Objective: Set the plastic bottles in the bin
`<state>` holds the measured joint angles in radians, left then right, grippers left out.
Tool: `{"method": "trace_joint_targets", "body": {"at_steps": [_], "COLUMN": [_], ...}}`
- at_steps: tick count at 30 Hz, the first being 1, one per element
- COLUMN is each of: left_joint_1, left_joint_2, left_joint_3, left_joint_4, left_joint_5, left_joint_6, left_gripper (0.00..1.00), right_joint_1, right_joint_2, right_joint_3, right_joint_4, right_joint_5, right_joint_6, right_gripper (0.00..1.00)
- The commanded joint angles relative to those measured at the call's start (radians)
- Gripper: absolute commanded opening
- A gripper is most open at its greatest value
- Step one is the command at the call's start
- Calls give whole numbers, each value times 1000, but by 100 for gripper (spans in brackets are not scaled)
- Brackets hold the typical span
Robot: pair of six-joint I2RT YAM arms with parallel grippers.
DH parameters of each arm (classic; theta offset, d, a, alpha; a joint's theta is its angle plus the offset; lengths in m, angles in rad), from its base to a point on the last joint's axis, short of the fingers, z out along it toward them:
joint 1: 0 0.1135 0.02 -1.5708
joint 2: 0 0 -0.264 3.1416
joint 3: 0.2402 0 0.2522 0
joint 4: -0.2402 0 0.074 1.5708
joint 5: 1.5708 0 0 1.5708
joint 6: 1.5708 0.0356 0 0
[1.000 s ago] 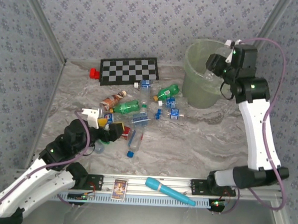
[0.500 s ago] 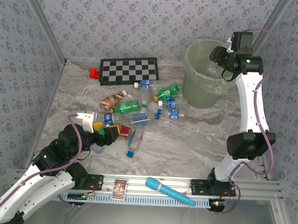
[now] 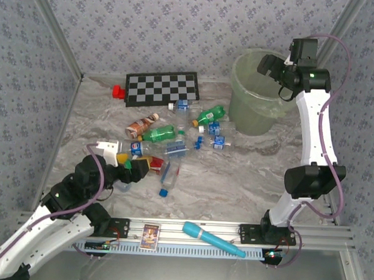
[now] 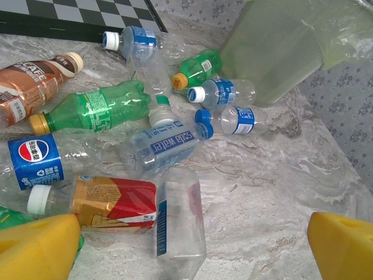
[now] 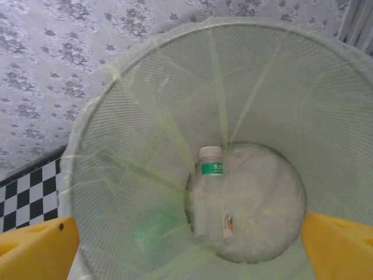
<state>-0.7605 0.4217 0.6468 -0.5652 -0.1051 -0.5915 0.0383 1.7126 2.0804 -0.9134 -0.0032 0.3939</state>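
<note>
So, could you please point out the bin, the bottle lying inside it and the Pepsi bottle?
Bin [image 3: 248,113]: top external view, on its outer wall.
Bottle inside [image 5: 205,201]: right wrist view, on its clear body.
Pepsi bottle [image 4: 36,160]: left wrist view, on its blue label.

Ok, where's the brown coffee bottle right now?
In the top view the brown bottle lies left of centre, just on the near side of the checkerboard, with the big green bottle right beside it on its right.

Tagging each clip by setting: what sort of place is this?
Probably a staged robot test cell, not a home: floral-patterned panel walls box in a marble-look tabletop, and two white robot arms are bolted to a ribbed aluminium rail at its near edge.
</note>
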Motion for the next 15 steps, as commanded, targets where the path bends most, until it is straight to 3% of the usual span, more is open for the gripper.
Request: {"method": "trace_joint_targets", "body": {"at_steps": [1,15], "left_joint_1": [-2,-3], "left_joint_2": [21,100], "left_joint_3": [36,-23], "left_joint_4": [15,85], "left_joint_5": [-10,-28], "left_joint_6": [4,-17], "left_gripper": [100,100], "right_joint_1": [42,381], "right_joint_2": [-89,-367], "right_joint_3": [-10,-492], "right_joint_4": [15,219], "right_joint_5": [7,64], "right_joint_6": [-22,-27], "right_gripper": [100,100]}}
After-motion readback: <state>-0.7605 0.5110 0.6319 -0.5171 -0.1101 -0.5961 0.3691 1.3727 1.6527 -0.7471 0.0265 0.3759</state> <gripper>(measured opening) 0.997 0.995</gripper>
